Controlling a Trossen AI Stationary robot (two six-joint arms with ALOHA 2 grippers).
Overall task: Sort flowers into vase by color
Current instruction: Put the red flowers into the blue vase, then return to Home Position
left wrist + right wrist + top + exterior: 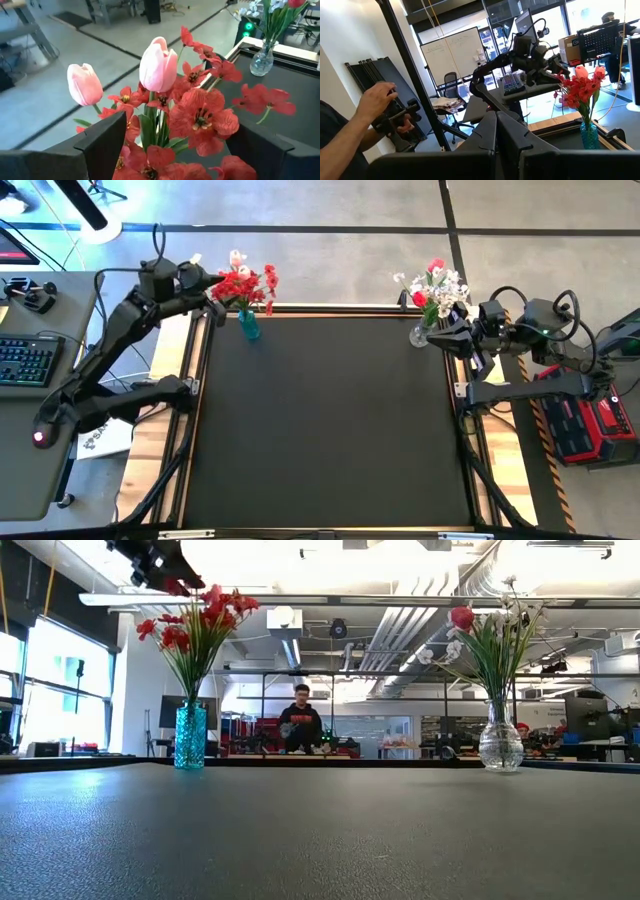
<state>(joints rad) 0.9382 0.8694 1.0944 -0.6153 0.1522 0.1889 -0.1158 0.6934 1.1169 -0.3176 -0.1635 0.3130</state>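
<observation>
I have the black table bare of loose stems across its whole middle; the flowers all stand in the 2 vases along its far edge, at the top of the high view. In the upper left of that view the blue vase holds the red blooms plus 2 pink tulips. In the upper right, the clear vase holds white sprays with red heads still mixed in.

So I judge the sort nearly done, with the step in hand being the left gripper's retreat from the blue vase: the pink tulips stay with the red bunch.

My left gripper hovers just above that bouquet, its jaws spread wide with the tulip stems and red blooms between the 2 dark fingers, holding nothing. My right gripper sits beside the clear vase at the right edge of the table, fingers pressed together and empty, waiting.

Next I would draw the empty left gripper back to the left, leaving the tulips in the vase, without catching the red blooms crowding it. The risk, I think, is dragging flowers out or tipping the narrow blue vase.

In the low view a person stands far behind the table, and in the right wrist view a person's hand shows at the left.
</observation>
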